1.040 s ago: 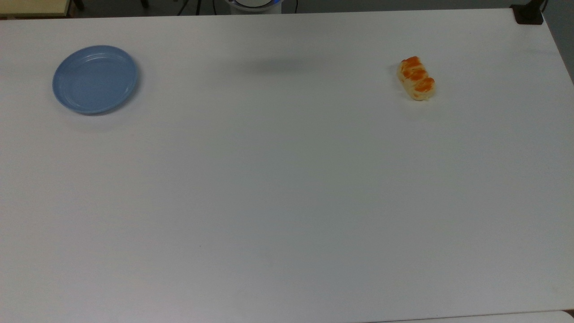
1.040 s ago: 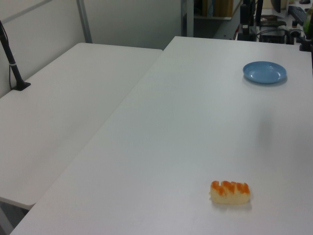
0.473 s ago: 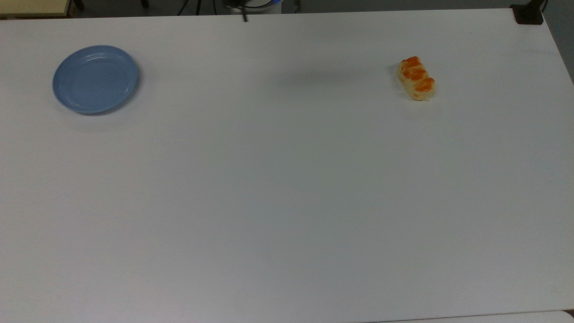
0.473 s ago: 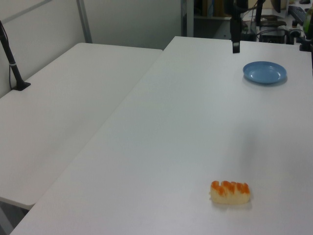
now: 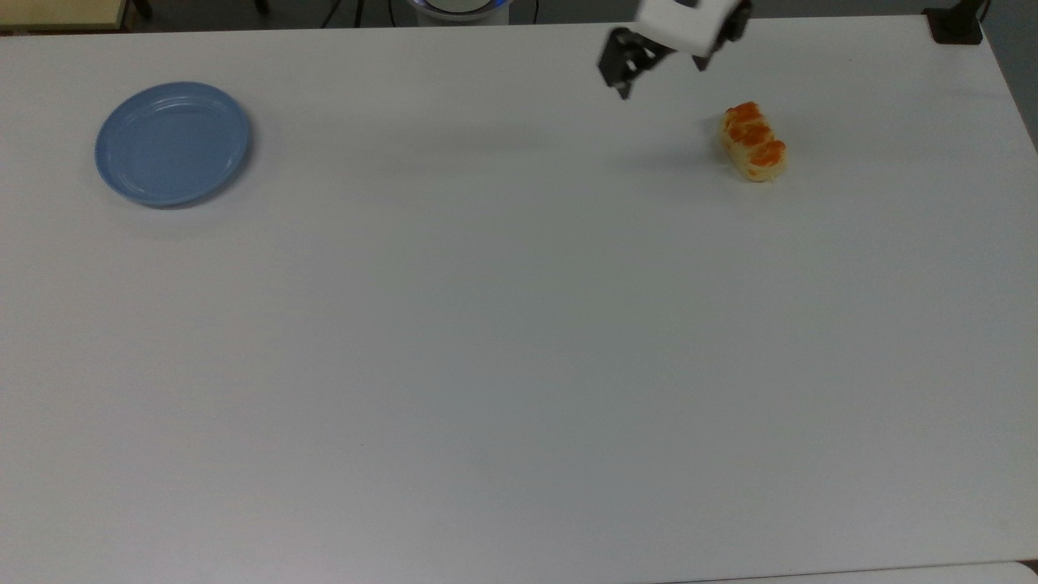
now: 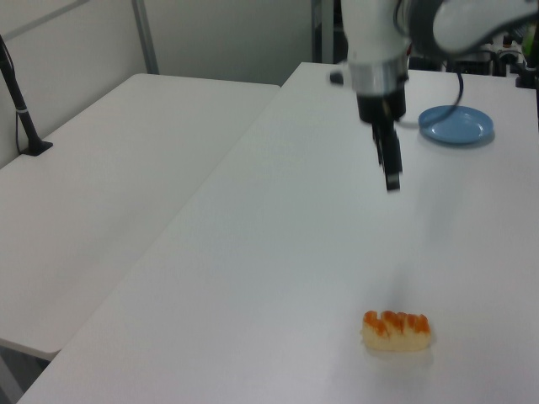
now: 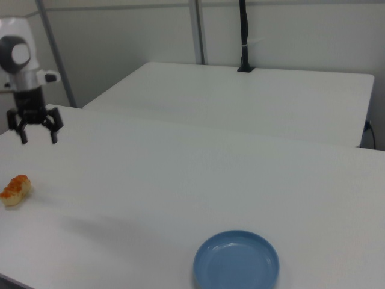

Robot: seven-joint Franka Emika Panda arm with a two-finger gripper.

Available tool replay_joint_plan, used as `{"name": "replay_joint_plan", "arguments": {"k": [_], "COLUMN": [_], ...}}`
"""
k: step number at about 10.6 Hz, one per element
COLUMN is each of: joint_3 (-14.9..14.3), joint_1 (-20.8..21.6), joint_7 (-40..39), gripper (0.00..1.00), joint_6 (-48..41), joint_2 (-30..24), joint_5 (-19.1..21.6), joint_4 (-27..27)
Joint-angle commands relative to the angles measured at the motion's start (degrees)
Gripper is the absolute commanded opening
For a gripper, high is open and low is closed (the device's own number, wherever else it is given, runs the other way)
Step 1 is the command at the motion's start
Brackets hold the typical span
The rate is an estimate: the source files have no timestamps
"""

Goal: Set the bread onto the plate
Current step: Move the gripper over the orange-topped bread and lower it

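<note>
Bread: the bread [image 5: 753,141] lies on the white table [image 5: 519,341] in the upper right of the top view, at the bottom right of the left view [image 6: 397,330] and at the far left edge of the right view [image 7: 15,189].
Plate: the plate [image 5: 173,143] sits bare in the upper left of the top view, well apart from the bread; bottom centre in the right view [image 7: 236,261].
Gripper: the gripper [image 7: 36,138] hangs above the table with its fingers spread and nothing between them, clearest in the right view.
Top view adds: the gripper [image 5: 661,77] is near the bread, toward the frame's upper left of it.
Left view adds: the gripper [image 6: 391,164] is seen edge-on and blurred, so its gap is lost; the arm's cable crosses the plate's edge.
Cut off: the arm runs out of the top edge.
Second table: another white table [image 7: 252,99] stands behind in the right view, a black post [image 7: 243,36] at its far edge.
</note>
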Motion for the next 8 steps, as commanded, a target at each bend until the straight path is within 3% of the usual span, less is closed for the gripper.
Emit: {"name": "replay_joint_plan", "arguments": {"k": [1, 8], "joint_3": [-0.97, 0.00], "joint_1": [7.89, 15.03], "joint_7": [1.57, 7.46], "gripper": [1.00, 1.00], "joint_6": [5.26, 13.61], "joint_2": [5.86, 16.51], "joint_5": [0.74, 1.88], "joint_4": [-1.82, -1.73]}}
